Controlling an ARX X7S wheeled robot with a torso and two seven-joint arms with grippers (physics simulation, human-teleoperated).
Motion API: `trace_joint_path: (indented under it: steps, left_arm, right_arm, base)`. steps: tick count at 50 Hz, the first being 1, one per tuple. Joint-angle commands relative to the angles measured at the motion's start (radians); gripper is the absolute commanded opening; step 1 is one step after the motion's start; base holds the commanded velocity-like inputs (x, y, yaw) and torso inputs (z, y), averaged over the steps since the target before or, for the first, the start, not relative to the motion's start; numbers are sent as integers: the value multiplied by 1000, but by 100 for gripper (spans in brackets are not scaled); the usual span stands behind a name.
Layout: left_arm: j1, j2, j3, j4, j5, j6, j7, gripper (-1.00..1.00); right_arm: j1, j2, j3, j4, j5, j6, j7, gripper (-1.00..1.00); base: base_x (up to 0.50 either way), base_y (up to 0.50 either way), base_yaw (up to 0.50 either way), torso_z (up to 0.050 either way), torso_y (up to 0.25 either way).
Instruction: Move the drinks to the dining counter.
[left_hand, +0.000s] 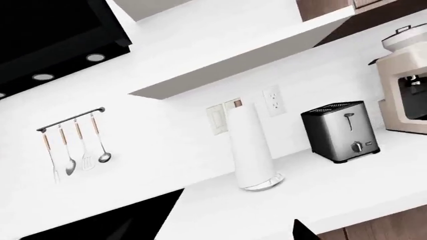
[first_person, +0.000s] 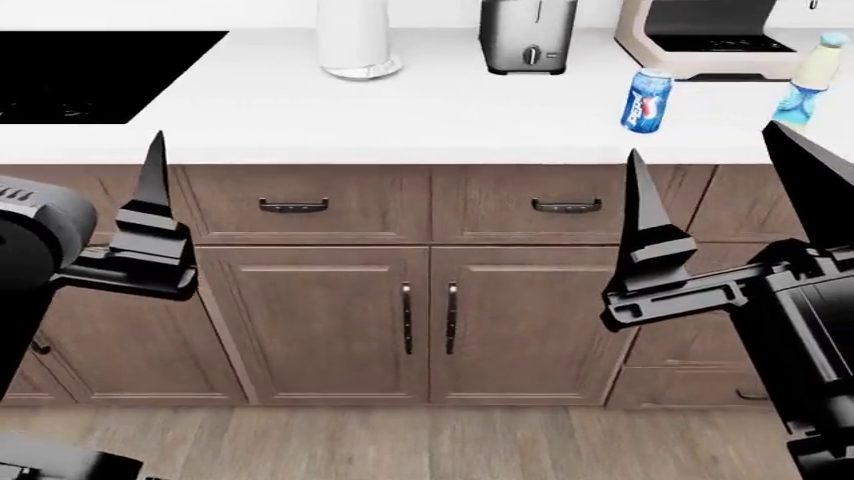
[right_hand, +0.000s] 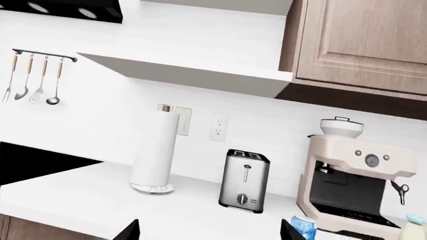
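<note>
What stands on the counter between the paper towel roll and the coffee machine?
Only the toaster stands between the paper towel roll and the coffee machine; the right wrist view shows it clearly.

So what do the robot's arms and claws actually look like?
Both arms are matte black and blocky, with no cables, markings or colour visible. The left gripper shows one long, thin finger tapering to a sharp point above a stepped black base. The right gripper has two similar pointed, blade-like fingers on a chunky angular body; the arm behind it is a thick black block.
</note>
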Motion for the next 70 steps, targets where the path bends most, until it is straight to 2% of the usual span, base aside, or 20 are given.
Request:
trace_joint_path:
  steps: [1,19,27,40,48,55,70]
  left_arm:
    - [40,-21,30,14,-86,-37,-98,100]
    - [40,-24,46,18,-73,-45,-89,100]
    - [50,-26,53,24,-98,-45,-120,100]
    - [83,-26,-3,51,-161,-22,-163,100]
    - [104,32,-88,54,-198,64,-156,100]
    - [110,33,-83,54,-197,67,-157,100]
    - [105,32,-70,54,-179,67,-145,100]
  right_arm:
    - [-11,4,-9,8,-10,-1,-1,100]
    - [-17,3,-20,-6,-35,-4,-7,100]
    - [-9,3,-28,2,-37,3,-12,100]
    - [35,7,-41,-3,-12,34,9,100]
    - [58,0,-51,-10,-4,45,15,100]
    - [100,-3,-55,4,52,64,38,100]
    - [89,-4,-66,-3,13,62,24,100]
  base:
    - [0,-500,0,0,0]
    - [66,-500,0,0,0]
    - [238,-500,0,0,0]
    - [395,-448,0,0,0]
    - [470,-384,0,0,0]
    - [419,-441,0,0,0]
    - [294,-500,0,0,1]
